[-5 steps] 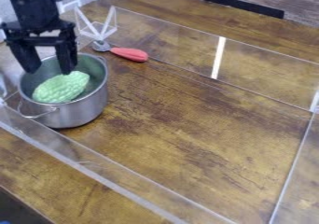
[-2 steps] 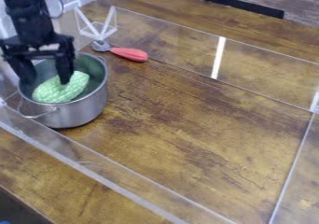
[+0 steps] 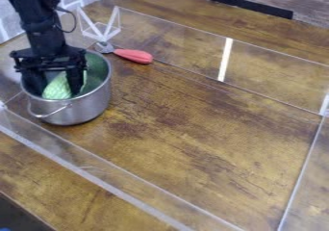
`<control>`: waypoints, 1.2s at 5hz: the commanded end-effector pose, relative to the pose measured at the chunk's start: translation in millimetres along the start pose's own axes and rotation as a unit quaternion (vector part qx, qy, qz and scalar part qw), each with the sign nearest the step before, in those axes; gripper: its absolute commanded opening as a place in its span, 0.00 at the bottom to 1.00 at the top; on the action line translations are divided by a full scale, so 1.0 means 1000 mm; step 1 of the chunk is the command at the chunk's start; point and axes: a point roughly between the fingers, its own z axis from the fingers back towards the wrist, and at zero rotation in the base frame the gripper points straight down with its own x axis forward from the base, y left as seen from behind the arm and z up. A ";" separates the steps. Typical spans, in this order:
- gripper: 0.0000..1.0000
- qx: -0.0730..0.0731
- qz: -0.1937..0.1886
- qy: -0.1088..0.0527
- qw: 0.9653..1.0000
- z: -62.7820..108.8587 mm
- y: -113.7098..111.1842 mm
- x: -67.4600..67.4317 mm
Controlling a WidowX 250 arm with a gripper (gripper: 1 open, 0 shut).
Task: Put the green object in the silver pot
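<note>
A: Camera view: report displacement since the earlier frame.
B: The arm has lowered the jaws (image 3: 58,83) into the silver pot (image 3: 80,108). The green object (image 3: 56,89) now shows at a steeper slant, and the pot appears slightly shifted toward the far edge of the surface (image 3: 193,119).
A: Jaw status?
B: Spread wide at the green object, partly masking it. Whether they grip it or merely touch it, I cannot tell.
A: Locate the object.
B: Inside the pot, which stands near the left edge of the surface. The red-handled utensil (image 3: 133,56) lies outside, beyond the pot.
A: Identify the current step.
B: Judged to be the final placement. The object is already within the rim. Next: confirm that it is free of the jaws, then raise them straight up, without dragging the object or tipping the pot.
A: Markings?
B: No brand, label or writing is legible.
</note>
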 end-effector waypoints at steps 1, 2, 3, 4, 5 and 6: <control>0.00 -0.003 -0.033 -0.004 0.999 -0.010 -0.005 -0.001; 1.00 -0.005 -0.014 -0.018 1.000 0.013 -0.013 0.006; 1.00 -0.007 0.005 -0.031 0.999 0.035 -0.021 0.011; 1.00 -0.015 -0.007 -0.043 0.999 0.055 -0.023 0.020; 1.00 -0.025 -0.024 -0.060 0.998 0.082 -0.030 0.031; 1.00 -0.035 -0.044 -0.070 0.996 0.103 -0.033 0.034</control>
